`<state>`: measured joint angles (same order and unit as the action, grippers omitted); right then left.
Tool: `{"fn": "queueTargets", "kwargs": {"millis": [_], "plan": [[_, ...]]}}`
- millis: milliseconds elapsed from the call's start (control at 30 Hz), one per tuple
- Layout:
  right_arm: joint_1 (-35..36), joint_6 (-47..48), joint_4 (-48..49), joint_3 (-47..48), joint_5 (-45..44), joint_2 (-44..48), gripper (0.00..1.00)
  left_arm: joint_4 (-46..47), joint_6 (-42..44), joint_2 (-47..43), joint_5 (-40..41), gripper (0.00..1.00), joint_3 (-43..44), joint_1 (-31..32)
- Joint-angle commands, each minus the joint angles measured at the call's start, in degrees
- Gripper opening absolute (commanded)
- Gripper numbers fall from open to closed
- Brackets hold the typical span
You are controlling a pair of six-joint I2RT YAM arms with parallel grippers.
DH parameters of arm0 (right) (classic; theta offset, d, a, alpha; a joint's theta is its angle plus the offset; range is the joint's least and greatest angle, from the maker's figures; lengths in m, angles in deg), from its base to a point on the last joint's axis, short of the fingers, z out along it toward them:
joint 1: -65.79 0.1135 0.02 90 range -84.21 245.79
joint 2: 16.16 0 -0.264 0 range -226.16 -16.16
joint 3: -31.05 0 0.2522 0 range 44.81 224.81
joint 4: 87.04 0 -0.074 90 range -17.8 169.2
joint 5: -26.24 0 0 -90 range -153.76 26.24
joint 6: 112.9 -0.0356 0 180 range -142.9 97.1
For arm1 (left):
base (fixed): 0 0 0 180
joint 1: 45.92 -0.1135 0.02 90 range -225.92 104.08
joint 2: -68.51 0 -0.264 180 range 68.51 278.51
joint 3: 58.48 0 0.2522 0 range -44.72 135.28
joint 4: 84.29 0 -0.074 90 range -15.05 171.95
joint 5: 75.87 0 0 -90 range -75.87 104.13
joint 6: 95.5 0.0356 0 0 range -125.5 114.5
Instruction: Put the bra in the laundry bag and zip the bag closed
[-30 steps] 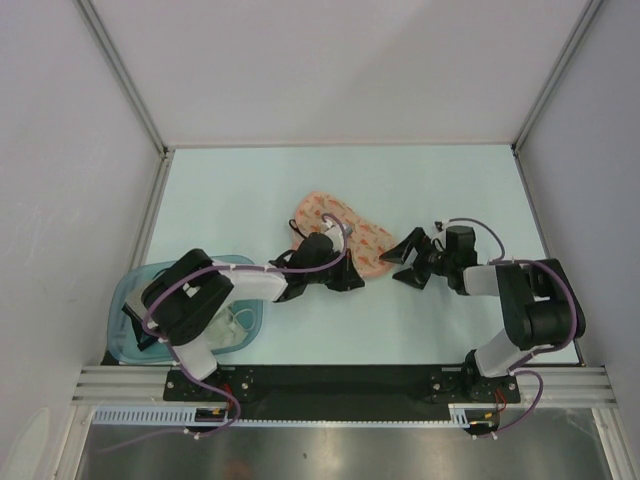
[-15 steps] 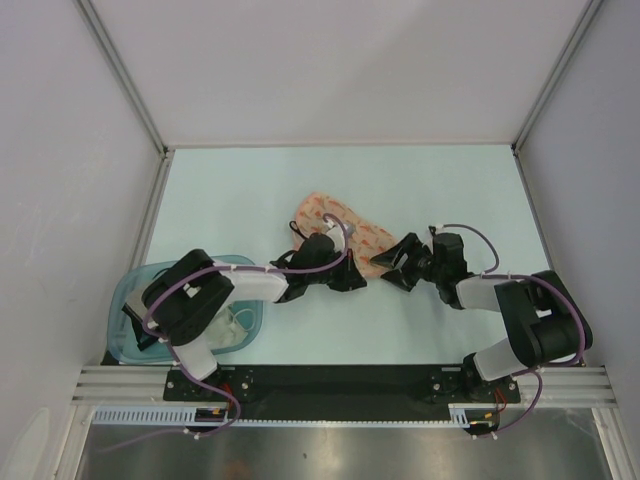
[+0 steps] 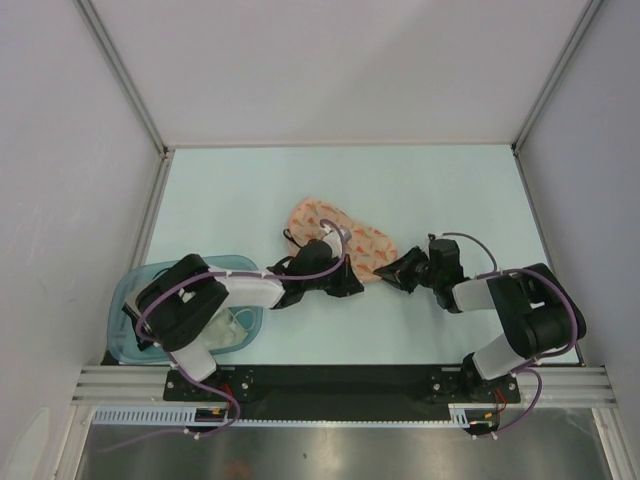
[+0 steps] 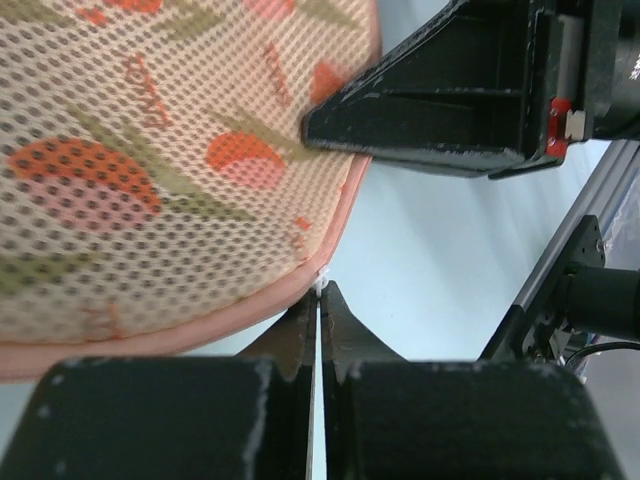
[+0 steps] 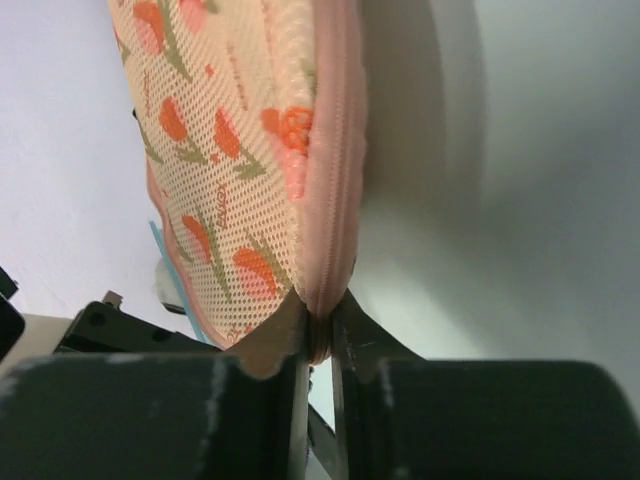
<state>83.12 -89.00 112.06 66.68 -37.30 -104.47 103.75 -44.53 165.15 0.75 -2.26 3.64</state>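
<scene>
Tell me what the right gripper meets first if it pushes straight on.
The bag. The right gripper is shut on its zip edge, so a push forward would likely drive straight into the mesh body ahead.

Bright, even, diffuse light; the laundry bag (image 5: 240,150) casts a soft grey shadow; wrist-view foregrounds are blurred

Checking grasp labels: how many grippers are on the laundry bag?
2. The left gripper pinches at the near rim of the laundry bag, contact barely visible; the right gripper clamps its zip seam at the right end.
</scene>
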Motion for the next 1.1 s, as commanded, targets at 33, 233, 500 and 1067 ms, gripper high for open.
{"fn": "queueTargets", "kwargs": {"millis": [33, 233, 500, 1067], "plan": [[-3.16, 1.32, 3.79, -0.77, -0.45, -1.07, 0.0, 1.23, -0.61, -5.58, 0.99, 0.0, -4.04, -1.3], [-7.65, 7.29, -1.04, 0.89, 2.28, 0.15, 0.0, -0.35, 0.7, -10.58, 0.55, 0.0, -10.11, -7.1], [-8.18, 13.36, -8.41, 2.74, 1.31, 4.99, 0.12, -1.06, 1.76, -12.18, -0.67, 0.0, -10.64, -5.62], [1.57, 7.05, -9.14, -3.5, -1.06, 17.91, 0.84, 0.52, -0.7, -8.22, -2.87, 0.0, -4.67, -1.49]]}}
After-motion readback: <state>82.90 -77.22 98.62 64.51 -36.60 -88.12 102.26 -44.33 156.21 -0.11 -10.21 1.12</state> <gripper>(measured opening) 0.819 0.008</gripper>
